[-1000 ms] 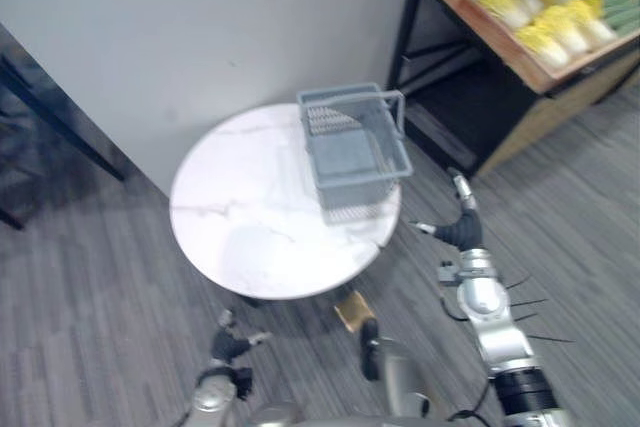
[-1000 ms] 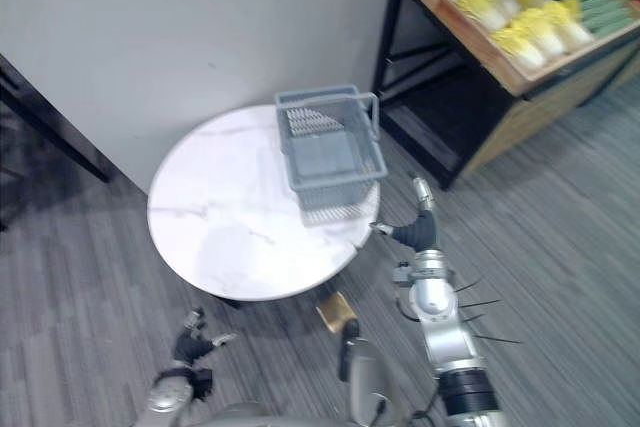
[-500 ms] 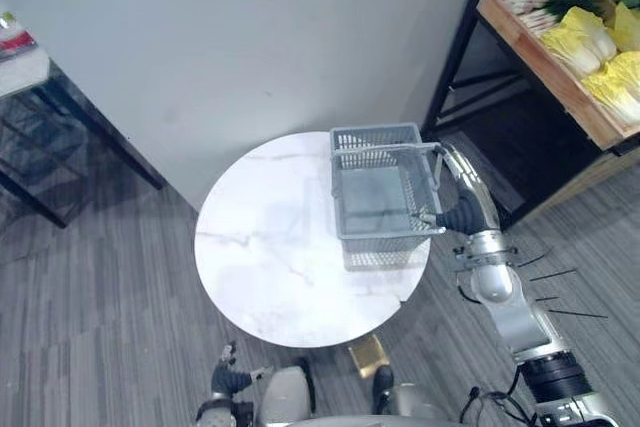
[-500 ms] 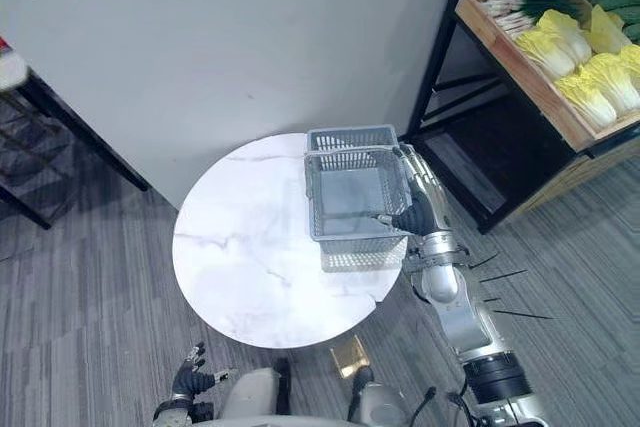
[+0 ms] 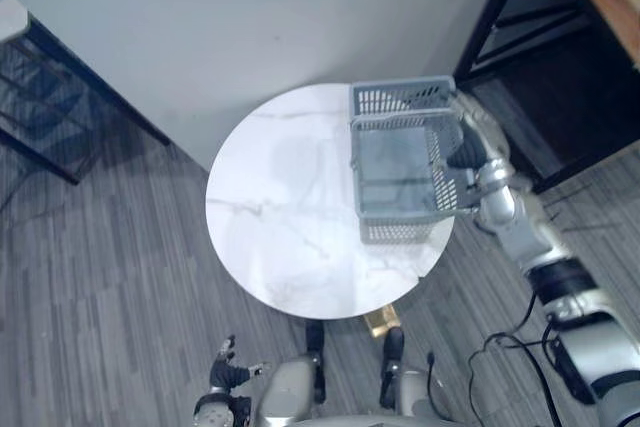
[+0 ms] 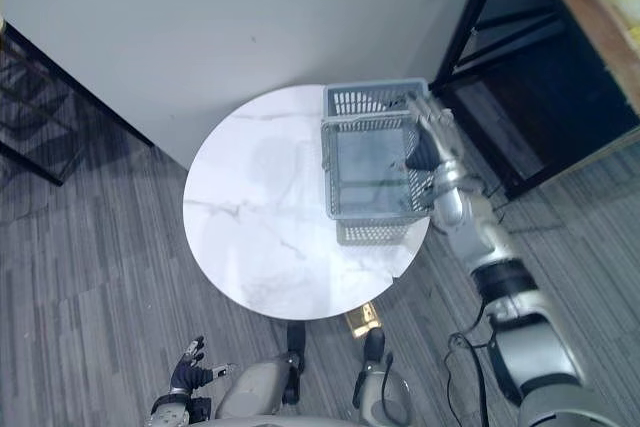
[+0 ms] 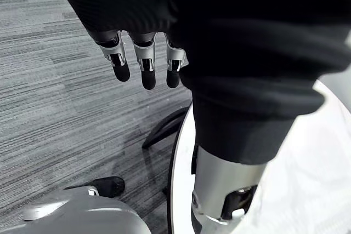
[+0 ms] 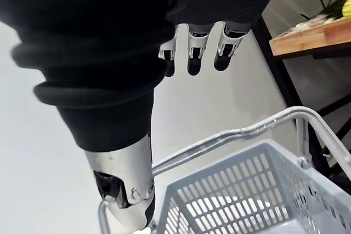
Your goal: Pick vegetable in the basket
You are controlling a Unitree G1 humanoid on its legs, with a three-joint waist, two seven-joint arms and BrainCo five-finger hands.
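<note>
A grey plastic basket stands empty at the right side of the round white marble table. Its handle is raised over the opening. My right hand hovers at the basket's right rim, just above the handle, with its fingers straight and holding nothing. Vegetables, yellow cabbages and green-topped stalks, lie on a wooden shelf tray to the far right, away from the hand. My left hand hangs low by the floor below the table, fingers relaxed and empty.
A black metal shelf frame stands right behind the basket and carries the wooden tray. A dark table's legs show at the far left. A grey wall runs behind the table, and grey plank floor surrounds it.
The camera has shifted. My right hand has risen from beside the table's edge to the basket's right rim by the handle. The left hand stays low.
</note>
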